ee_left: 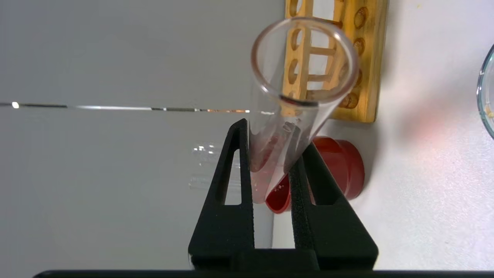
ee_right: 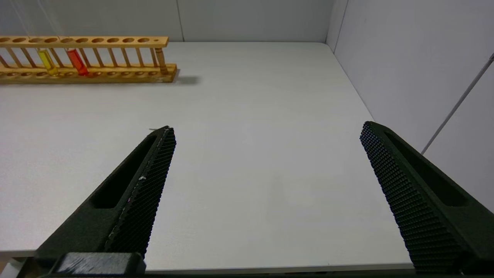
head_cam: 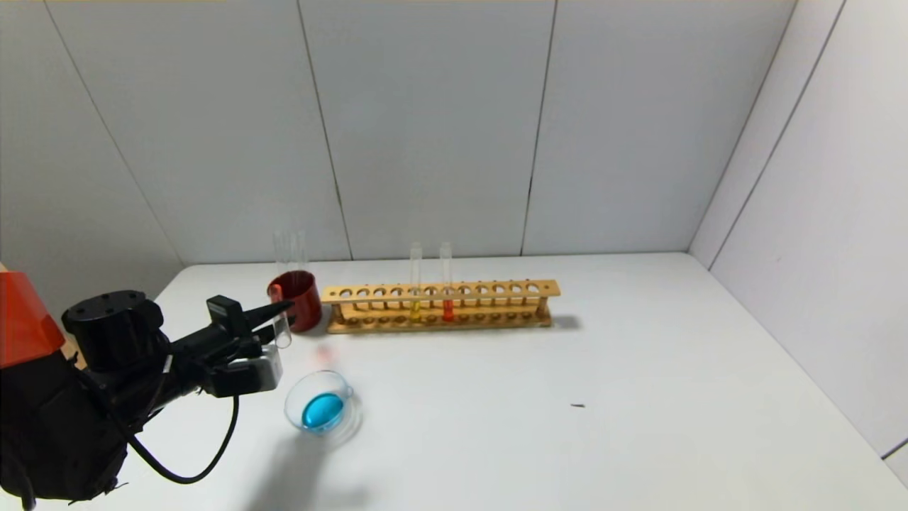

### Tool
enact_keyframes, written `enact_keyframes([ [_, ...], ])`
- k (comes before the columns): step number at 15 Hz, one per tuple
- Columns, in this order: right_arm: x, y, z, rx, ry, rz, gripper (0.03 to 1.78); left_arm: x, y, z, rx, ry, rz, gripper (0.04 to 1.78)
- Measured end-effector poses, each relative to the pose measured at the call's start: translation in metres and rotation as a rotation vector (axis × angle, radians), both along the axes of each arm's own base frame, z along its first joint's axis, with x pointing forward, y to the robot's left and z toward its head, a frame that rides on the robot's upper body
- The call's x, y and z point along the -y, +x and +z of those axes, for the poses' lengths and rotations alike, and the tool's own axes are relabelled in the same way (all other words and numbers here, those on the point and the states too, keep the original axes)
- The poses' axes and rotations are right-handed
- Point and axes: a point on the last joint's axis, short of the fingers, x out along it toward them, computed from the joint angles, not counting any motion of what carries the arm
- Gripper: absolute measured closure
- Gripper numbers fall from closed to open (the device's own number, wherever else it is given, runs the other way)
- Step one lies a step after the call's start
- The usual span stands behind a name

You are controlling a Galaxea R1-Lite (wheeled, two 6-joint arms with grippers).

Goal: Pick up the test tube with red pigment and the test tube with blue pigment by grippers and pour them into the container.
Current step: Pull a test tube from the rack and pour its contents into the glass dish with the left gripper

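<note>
My left gripper [head_cam: 278,317] is shut on the test tube with red pigment [head_cam: 280,328] and holds it steeply tilted, its mouth towards the front, just in front of the dark red cup and behind the container. In the left wrist view this tube [ee_left: 270,127] sits between the left gripper [ee_left: 272,135] fingers and holds only pinkish residue at its closed end. The container [head_cam: 323,408], a clear glass dish, holds blue liquid; its rim shows in the left wrist view [ee_left: 487,96]. No tube with blue liquid is in view. My right gripper [ee_right: 266,127] is open and empty over the table's right front.
A dark red cup [head_cam: 298,298] holds two empty clear tubes [head_cam: 289,248]. A wooden rack [head_cam: 440,305] stands at the back, holding a yellow-liquid tube [head_cam: 415,284] and an orange-red twin tube [head_cam: 446,284]. A small dark speck [head_cam: 578,405] lies on the table.
</note>
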Motion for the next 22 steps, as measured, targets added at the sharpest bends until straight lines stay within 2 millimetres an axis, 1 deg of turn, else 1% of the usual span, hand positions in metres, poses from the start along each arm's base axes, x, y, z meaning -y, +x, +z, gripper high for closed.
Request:
enact_keyframes([
  [9, 0.000, 0.000, 0.000, 0.000, 0.000, 0.000, 0.06, 0.001, 0.010, -0.005, 0.071, 0.109, -0.022, 1.51],
  [22, 0.000, 0.000, 0.000, 0.000, 0.000, 0.000, 0.06, 0.001, 0.013, -0.010, 0.142, 0.236, -0.039, 1.51],
])
